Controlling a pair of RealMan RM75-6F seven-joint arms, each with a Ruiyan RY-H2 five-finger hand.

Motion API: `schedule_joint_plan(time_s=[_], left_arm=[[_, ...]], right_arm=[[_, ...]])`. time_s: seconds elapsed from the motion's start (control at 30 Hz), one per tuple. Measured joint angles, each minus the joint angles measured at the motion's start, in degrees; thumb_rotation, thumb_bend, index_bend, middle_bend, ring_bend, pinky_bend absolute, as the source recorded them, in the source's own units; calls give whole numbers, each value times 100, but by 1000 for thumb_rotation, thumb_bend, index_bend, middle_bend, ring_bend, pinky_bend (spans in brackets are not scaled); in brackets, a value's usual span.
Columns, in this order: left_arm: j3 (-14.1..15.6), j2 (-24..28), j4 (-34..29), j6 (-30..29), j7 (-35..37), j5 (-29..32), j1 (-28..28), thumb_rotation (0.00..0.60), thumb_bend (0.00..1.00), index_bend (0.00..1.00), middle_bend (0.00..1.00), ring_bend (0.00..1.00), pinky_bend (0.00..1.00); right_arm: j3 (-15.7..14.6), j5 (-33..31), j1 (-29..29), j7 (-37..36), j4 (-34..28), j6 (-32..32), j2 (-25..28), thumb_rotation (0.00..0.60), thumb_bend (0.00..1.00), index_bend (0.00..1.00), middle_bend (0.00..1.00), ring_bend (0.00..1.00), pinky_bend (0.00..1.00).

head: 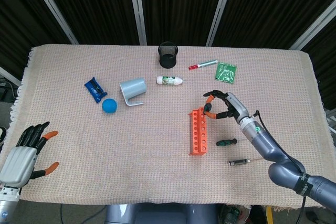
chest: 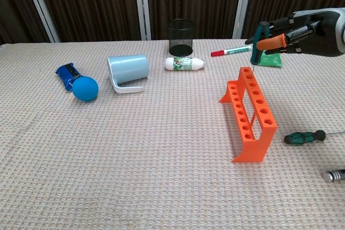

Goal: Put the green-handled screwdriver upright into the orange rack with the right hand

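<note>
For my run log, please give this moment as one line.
right hand: holds green-handled screwdriver upright over orange rack far end | left hand: idle, open

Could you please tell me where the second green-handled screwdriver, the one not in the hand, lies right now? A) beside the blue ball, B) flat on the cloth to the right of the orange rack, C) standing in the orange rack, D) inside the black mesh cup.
B: the loose green-handled screwdriver lies flat on the cloth, right of the orange rack, apart from it.
</note>
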State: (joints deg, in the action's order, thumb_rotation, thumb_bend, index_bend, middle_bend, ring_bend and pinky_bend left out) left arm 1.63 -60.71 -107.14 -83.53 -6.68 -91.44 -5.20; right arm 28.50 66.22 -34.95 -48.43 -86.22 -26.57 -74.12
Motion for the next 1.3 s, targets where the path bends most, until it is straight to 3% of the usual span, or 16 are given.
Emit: schedule_joint_plan(time_s=[0.73,1.0,1.3], left_arm=[[28,-28,78,42,91,6,-2,600,178,193,8,0,0],[22,-39,102,29,123,14,3,600,178,192,8,0,0],[16,-36,95,20,130,-10,-4,600,179,192,8,0,0]], right_arm=[[-505,143,-119,341,468,-618,-514,600,255,560,233,0,0],[-554,102,-144,345,424,-694,-469,600,234,420,196,0,0],[-596,292,-117,104,354,-751,-323,600,231,334,165,0,0]])
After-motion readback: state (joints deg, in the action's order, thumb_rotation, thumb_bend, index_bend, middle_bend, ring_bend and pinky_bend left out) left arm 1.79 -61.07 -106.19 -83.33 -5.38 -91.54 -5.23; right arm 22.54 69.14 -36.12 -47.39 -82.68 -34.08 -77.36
